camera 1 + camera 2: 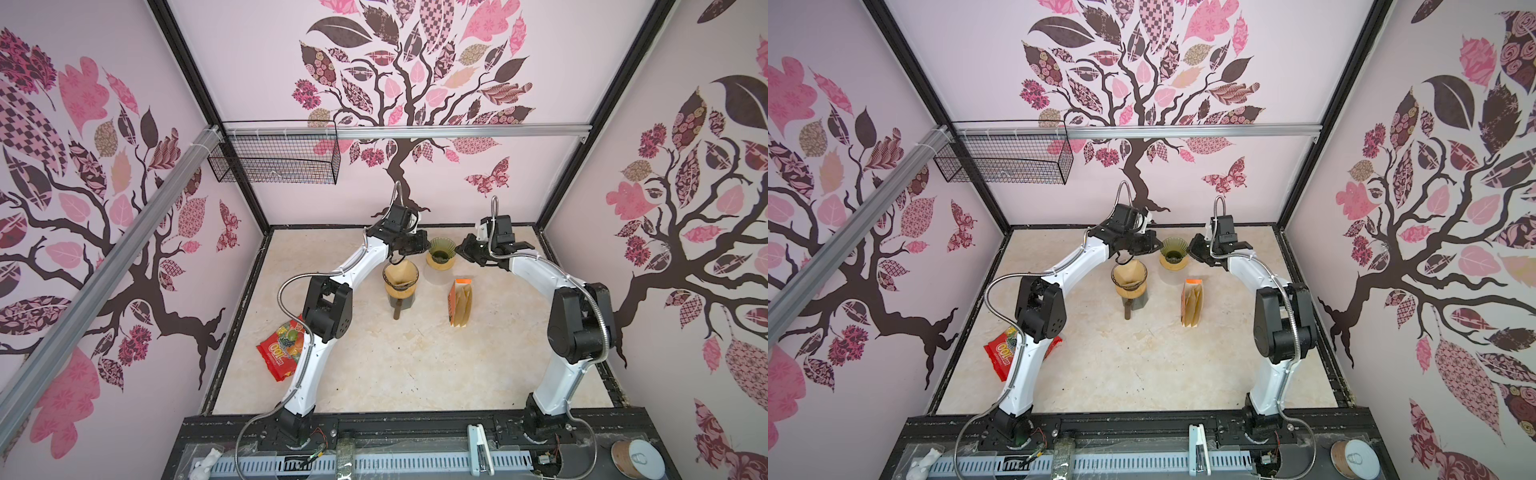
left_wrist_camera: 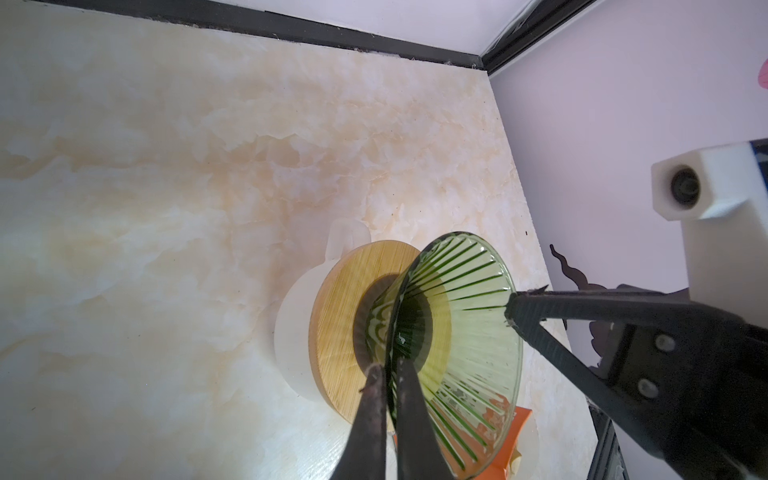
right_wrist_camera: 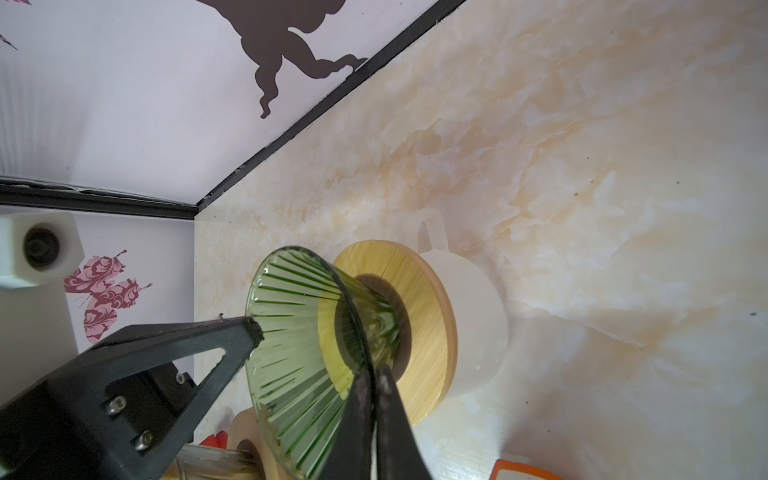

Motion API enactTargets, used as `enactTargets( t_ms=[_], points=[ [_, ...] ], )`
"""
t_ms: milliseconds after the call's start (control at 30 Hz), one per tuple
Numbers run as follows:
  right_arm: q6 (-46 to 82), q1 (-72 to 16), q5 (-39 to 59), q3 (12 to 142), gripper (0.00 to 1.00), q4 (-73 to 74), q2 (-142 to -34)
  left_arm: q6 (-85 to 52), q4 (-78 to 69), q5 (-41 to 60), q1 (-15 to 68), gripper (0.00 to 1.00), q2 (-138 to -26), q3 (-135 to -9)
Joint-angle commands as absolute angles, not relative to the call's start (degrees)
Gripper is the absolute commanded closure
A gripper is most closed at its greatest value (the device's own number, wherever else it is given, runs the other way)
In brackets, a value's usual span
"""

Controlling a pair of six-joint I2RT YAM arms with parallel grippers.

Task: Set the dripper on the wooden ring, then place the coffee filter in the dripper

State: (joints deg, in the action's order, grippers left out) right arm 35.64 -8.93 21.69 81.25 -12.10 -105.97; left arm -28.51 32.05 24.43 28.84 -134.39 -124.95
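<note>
A green ribbed glass dripper (image 1: 441, 248) (image 1: 1174, 249) stands on a wooden collar (image 2: 336, 324) over a white cup (image 3: 478, 316) near the back wall. My left gripper (image 2: 388, 370) (image 1: 426, 245) is shut on the rim's left side, the glass wall (image 2: 465, 316) between its fingers. On the opposite side of the rim my right gripper (image 3: 372, 370) (image 1: 458, 250) is shut the same way. No paper lies inside this dripper (image 3: 291, 332). A brown coffee filter (image 1: 401, 274) (image 1: 1128, 276) sits in a second dripper on a dark carafe in front of it.
An orange-topped pack of brown filters (image 1: 460, 305) (image 1: 1192, 305) stands upright to the right of the carafe. A red snack bag (image 1: 282, 349) lies by the left arm. A wire basket (image 1: 274, 158) hangs on the back wall. The back wall is close behind both grippers.
</note>
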Motion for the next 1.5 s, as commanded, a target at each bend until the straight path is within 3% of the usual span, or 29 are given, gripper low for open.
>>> enactTargets(
  t_ms=[0,767,1467],
  points=[
    [34.8,-9.3,19.7,82.6,0.94,-17.5,-109.0,-26.8,40.4,24.9,29.4,0.92,-135.5,-127.3],
    [34.1,-9.3,19.2,85.0,0.91,-18.2,-109.0,-28.4,42.0,27.6,26.9,0.72,-133.0,-136.7],
    [33.7,-9.6,21.9,87.0,0.73,-16.5,-107.7,-28.5,34.5,28.3,26.2,0.66,-114.1,-116.6]
  ],
)
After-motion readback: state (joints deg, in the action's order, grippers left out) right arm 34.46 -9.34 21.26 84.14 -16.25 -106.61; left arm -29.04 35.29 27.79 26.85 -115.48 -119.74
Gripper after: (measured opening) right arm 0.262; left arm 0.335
